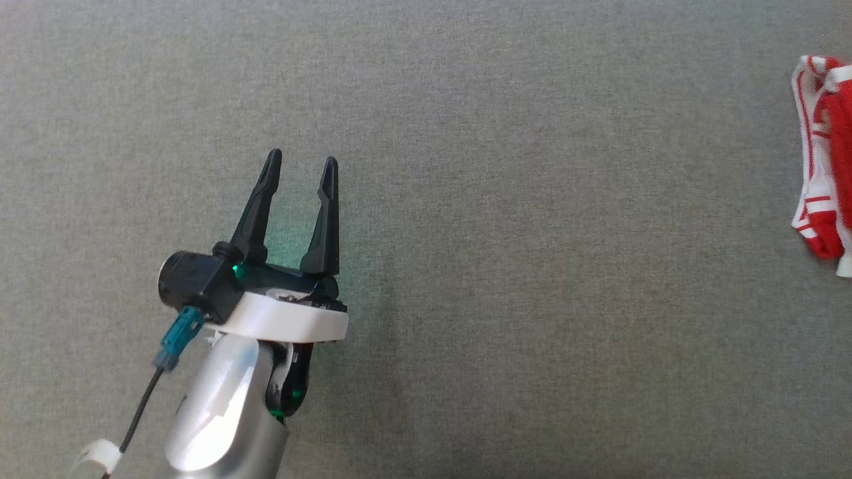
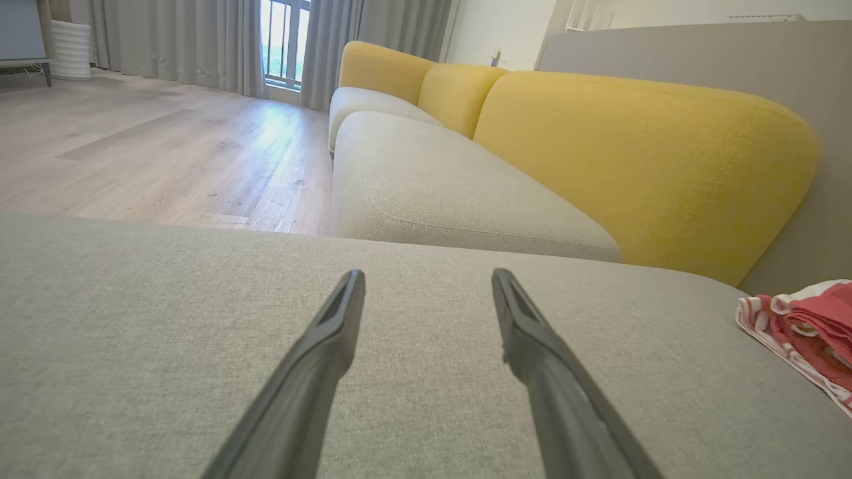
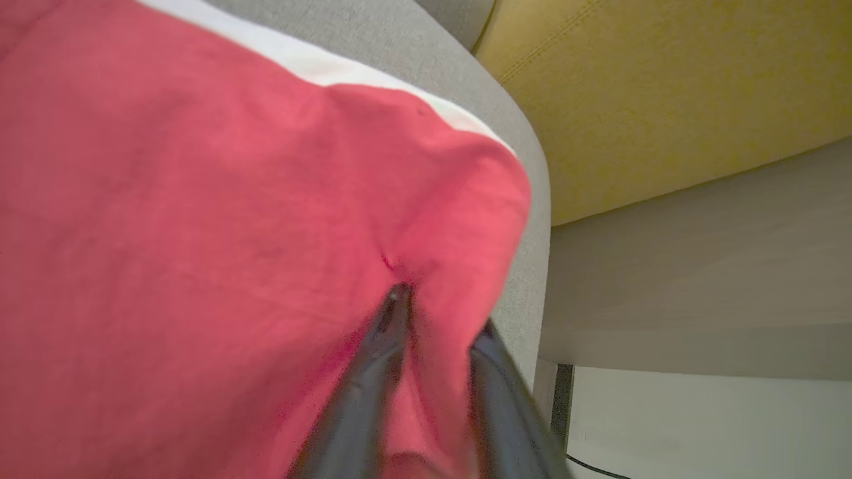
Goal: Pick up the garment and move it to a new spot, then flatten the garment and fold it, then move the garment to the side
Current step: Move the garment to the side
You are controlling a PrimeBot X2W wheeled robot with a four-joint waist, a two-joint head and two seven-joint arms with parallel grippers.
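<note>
Over a bare stretch of the grey cushion point(image 1: 532, 279), my left jaws hang wide apart. Close to the cushion's rounded edge, beside the yellow backrest point(image 3: 665, 100), the red-and-white garment point(image 1: 822, 166) lies bunched, well apart from my left jaws. My right jaws are down on its red cloth, slightly apart, with cloth bulging between them. That view is blurred, so I cannot tell whether they pinch it.

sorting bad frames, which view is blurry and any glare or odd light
Right wrist view: garment and right gripper smeared. Left wrist view: sharp, window blown out. Head view: sharp, green glow on the cushion beside the left gripper.
</note>
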